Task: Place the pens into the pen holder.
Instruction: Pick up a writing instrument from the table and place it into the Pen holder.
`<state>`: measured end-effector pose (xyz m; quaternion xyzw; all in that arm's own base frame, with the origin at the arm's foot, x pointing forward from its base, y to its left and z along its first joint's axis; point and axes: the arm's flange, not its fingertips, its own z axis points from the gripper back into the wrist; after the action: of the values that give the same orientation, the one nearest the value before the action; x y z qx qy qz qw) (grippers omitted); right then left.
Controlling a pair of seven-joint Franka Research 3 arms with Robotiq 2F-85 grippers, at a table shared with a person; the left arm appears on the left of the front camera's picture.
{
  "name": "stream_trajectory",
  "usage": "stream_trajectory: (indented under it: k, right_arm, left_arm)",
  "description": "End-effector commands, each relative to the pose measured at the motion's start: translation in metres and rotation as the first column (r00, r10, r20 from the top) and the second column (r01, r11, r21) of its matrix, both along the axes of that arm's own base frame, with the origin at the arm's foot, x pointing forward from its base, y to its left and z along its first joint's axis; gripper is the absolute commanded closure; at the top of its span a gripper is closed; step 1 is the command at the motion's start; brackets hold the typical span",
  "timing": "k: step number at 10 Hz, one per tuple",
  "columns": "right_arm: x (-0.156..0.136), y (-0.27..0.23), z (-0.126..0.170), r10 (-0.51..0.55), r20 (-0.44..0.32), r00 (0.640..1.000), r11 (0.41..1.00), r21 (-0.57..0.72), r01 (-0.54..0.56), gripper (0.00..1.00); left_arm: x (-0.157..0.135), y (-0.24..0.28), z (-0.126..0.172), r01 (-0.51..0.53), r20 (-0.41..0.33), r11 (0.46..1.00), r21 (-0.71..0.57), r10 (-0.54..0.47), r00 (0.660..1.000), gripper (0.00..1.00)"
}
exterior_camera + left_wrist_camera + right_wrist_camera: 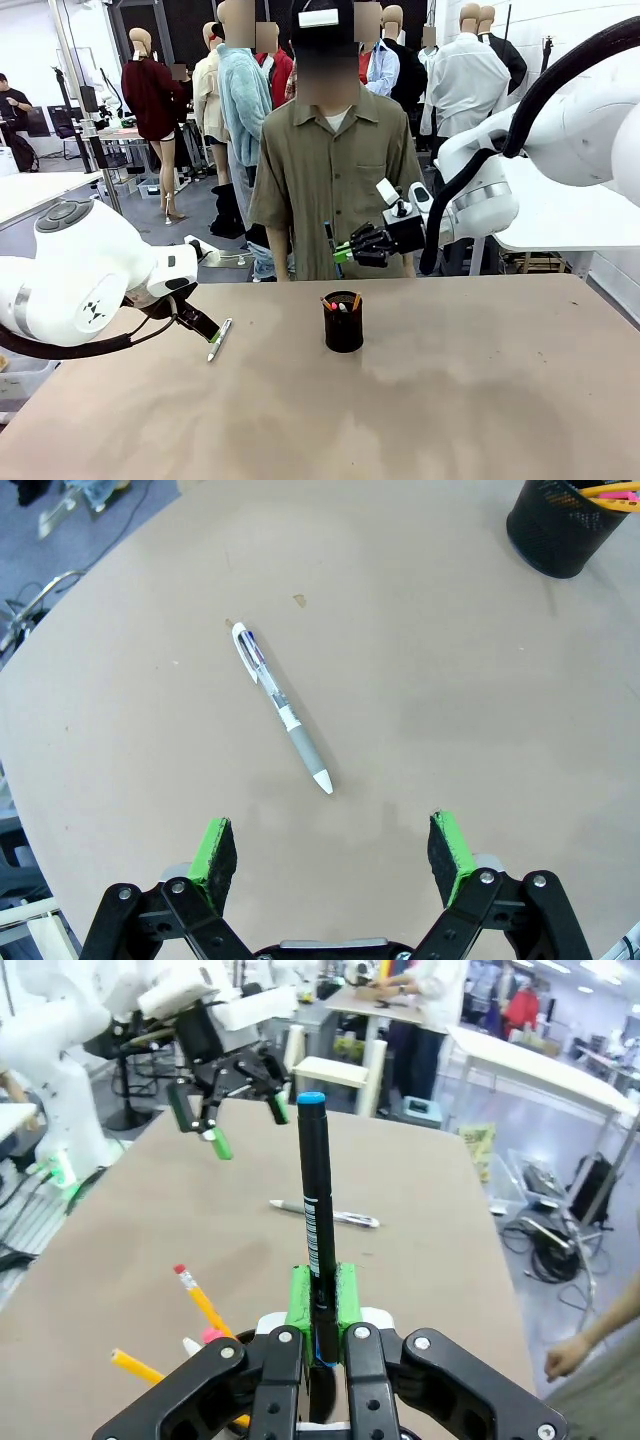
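White pen point(282, 706): lay flat on table point(450, 680), left of holder point(343, 322), under left tool point(335, 852), spread apart. Likely light, stiff, slick; best pinched at grey grip. Right tool point(318, 1295) clamped dark pen point(316, 1190) above holder.

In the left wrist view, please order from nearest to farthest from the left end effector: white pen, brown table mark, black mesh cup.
1. White-and-grey plastic pen, just ahead.
2. Small brown table mark, beyond the pen.
3. Black cylindrical wire-mesh cup, upper right corner.
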<state>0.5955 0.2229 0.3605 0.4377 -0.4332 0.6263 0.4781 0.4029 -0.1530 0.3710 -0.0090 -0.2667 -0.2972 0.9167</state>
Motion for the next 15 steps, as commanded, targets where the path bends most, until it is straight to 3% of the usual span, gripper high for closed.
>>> stream_trajectory:
  k: [1, 2, 5, 15]
  right_arm:
    - [0.013, -0.003, -0.002, 0.078, -0.063, 0.995, 0.997, -0.008, -0.079, 1.0]
    - [0.011, -0.005, -0.007, 0.154, -0.098, 0.983, 0.988, 0.012, -0.153, 1.0]
    - [0.006, -0.01, -0.016, 0.225, -0.131, 0.965, 0.974, 0.044, -0.221, 1.0]
    - [0.027, 0.001, -0.054, 0.264, -0.237, 0.935, 0.962, -0.006, -0.273, 1.0]
  left_arm:
    - [0.0, 0.002, 0.0, -0.004, 0.0, 1.0, -0.004, 0.004, 1.0, 0.0]
    - [0.0, 0.002, 0.0, -0.004, 0.0, 1.0, -0.004, 0.004, 1.0, 0.0]
    - [0.0, 0.002, 0.0, -0.004, 0.0, 1.0, -0.004, 0.004, 1.0, 0.0]
    - [0.0, 0.002, 0.0, -0.004, 0.0, 1.0, -0.004, 0.004, 1.0, 0.0]
